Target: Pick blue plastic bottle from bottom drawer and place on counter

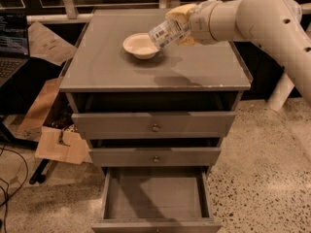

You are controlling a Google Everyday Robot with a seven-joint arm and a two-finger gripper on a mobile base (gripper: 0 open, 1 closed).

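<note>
My gripper (181, 24) is opening at the blue plastic bottle (167, 32), a slim clear bottle with a whitish printed label. The bottle is tilted, one end pointing down-left, in the air above the counter (194, 69), just right of the white bowl (140, 45). The bottle's shadow falls on the counter below. The bottom drawer (154, 195) is pulled open at the bottom of the view and its grey floor is bare. My arm (262, 13) comes in from the upper right.
The two upper drawers (154, 125) with round knobs are closed. Cardboard pieces (58, 144) and cables lie on the floor at the left, beside a laptop (12, 47). A white pipe leg (282, 91) stands at the right.
</note>
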